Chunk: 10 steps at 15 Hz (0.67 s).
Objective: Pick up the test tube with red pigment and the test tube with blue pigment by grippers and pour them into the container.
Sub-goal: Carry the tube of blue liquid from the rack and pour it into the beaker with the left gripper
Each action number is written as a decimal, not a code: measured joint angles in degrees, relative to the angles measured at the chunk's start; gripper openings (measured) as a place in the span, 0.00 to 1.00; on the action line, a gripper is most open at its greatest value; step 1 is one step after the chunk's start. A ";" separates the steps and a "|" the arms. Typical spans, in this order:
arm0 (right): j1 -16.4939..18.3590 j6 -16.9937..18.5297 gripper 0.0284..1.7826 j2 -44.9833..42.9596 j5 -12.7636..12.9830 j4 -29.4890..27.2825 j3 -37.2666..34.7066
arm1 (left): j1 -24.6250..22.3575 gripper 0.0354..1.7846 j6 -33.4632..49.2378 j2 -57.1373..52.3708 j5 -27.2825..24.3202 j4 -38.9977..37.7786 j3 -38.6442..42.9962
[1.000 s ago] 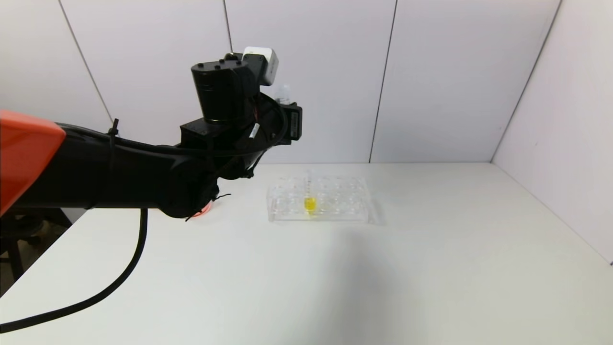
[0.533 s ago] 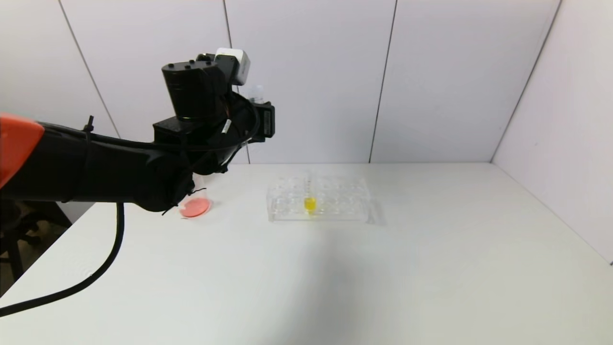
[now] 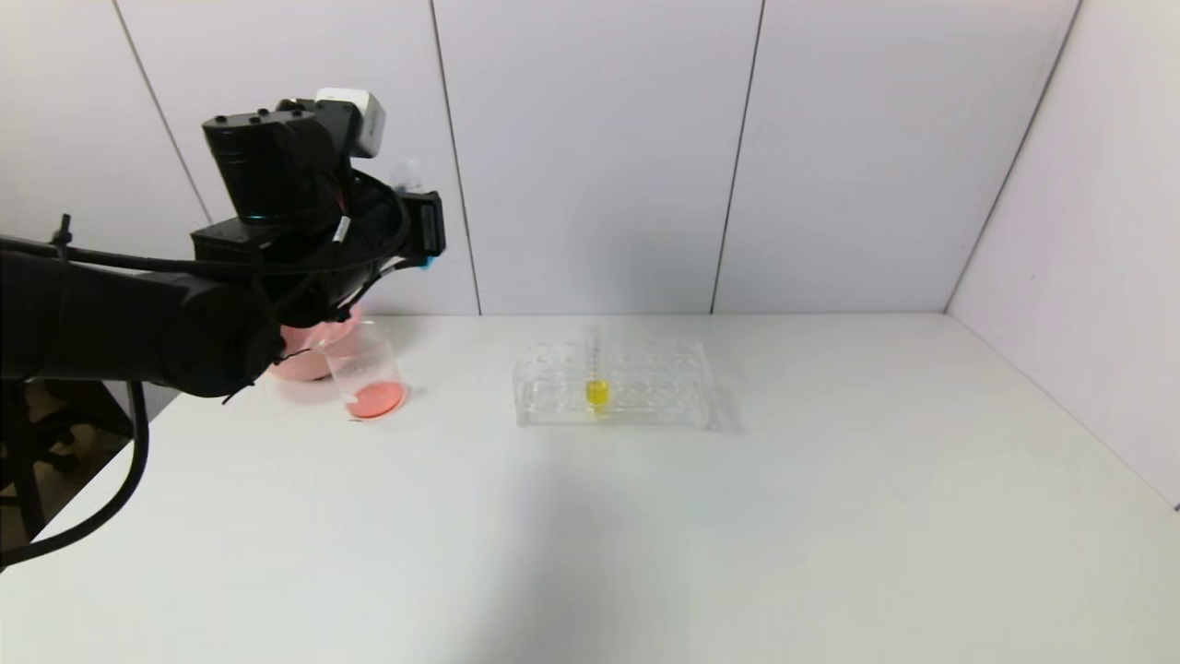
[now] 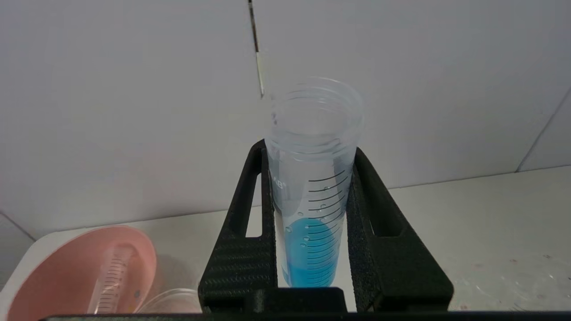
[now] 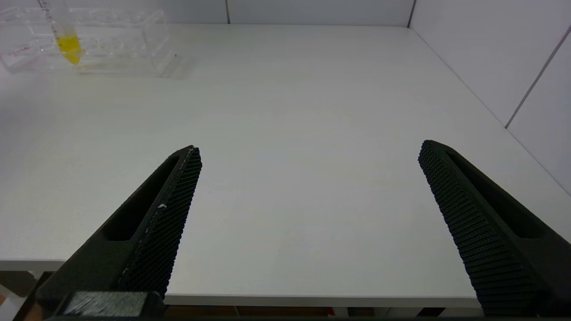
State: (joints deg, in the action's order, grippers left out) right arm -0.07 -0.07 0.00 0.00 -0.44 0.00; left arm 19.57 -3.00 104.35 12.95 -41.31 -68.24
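Observation:
My left gripper (image 4: 308, 149) is shut on the test tube with blue pigment (image 4: 312, 249), which stands upright with blue liquid in its bottom. In the head view this gripper (image 3: 410, 221) is raised at the back left, above and just behind the container (image 3: 367, 373). The container is a clear beaker with pink-red liquid in its bottom. Its rim (image 4: 171, 301) shows below the fingers. A clear graduated tube (image 4: 109, 278) lies in the pink bowl (image 4: 53, 285); I cannot tell if it is the test tube with red pigment. My right gripper (image 5: 310, 147) is open over the table's near edge.
The pink bowl (image 3: 304, 355) stands right behind the beaker at the table's left edge. A clear tube rack (image 3: 613, 383) in the middle back holds a tube of yellow liquid (image 3: 596, 387). Walls close the back and the right side.
My left arm has swung to the left with the blue tube in its grip, uncovering the beaker and the pink bowl. The tube stays upright. The rack has not moved.

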 joint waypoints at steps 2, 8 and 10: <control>0.00 0.00 1.00 0.00 0.00 0.00 0.00 | -2.07 0.24 -0.06 -1.07 0.02 -0.02 0.66; 0.00 0.00 1.00 0.00 0.00 0.00 0.00 | -8.66 0.24 -0.05 -2.29 -1.99 0.11 1.49; 0.00 0.02 1.00 0.00 0.00 0.00 0.00 | -11.25 0.24 -0.02 -2.34 -3.41 0.09 1.93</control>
State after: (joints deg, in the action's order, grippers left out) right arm -0.07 -0.05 0.00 0.00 -0.44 0.00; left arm 8.31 -3.02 102.01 9.53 -41.23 -66.32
